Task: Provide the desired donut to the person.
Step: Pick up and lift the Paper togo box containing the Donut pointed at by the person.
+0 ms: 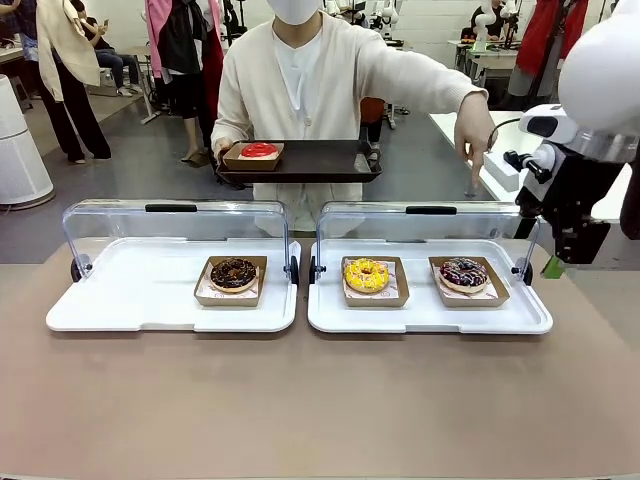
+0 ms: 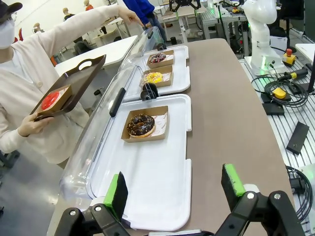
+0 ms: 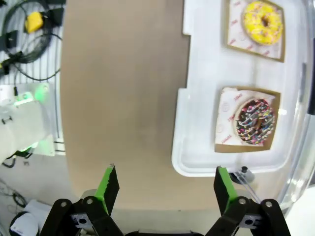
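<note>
A tan table [image 1: 320, 400] carries two white trays side by side, clear lids raised. The left tray [image 1: 120, 300] holds a chocolate donut [image 1: 233, 273]. The right tray [image 1: 420, 315] holds a yellow donut [image 1: 366, 275] and, at its 3 o'clock, a sprinkled donut [image 1: 463, 273]. At 12 o'clock the person [image 1: 300, 70] holds a black tray [image 1: 320, 160] bearing a red donut [image 1: 259, 150], the other hand [image 1: 475, 125] pointing down beyond the sprinkled donut. The left gripper [image 2: 174, 189] is off to the left beyond the left tray, fingers apart, empty. The right gripper [image 3: 165, 187], at 3 o'clock of the right tray, is likewise spread and empty.
</note>
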`<state>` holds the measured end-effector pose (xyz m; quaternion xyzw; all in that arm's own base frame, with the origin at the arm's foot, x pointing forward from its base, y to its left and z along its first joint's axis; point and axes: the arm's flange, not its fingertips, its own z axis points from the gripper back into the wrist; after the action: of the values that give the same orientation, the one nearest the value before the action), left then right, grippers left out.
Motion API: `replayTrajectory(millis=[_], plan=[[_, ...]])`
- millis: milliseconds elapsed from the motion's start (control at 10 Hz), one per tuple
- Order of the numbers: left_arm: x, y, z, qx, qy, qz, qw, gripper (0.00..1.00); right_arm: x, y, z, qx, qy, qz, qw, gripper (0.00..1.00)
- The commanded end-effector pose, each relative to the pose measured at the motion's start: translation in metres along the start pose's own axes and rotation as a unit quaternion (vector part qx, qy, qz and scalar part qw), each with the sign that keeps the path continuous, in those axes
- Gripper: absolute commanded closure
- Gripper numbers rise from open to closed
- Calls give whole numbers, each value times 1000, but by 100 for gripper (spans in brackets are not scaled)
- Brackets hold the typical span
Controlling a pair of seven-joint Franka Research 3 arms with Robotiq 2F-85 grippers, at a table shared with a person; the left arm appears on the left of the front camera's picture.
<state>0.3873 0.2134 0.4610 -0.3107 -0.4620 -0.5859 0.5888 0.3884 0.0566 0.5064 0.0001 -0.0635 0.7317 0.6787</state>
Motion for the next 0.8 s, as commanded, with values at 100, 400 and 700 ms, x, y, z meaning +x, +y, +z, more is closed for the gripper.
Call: replayTrajectory(millis=[100, 400, 700], plan=[[1, -1, 1, 2, -2, -2, 1000, 0, 0, 0, 0, 0, 0, 0, 1000, 0], [1, -1, 1, 2, -2, -2, 1000, 0, 0, 0, 0, 0, 0, 0, 1000, 0], [1, -1, 1, 2, -2, -2, 1000, 0, 1, 1, -1, 0, -8, 1, 1000, 0]])
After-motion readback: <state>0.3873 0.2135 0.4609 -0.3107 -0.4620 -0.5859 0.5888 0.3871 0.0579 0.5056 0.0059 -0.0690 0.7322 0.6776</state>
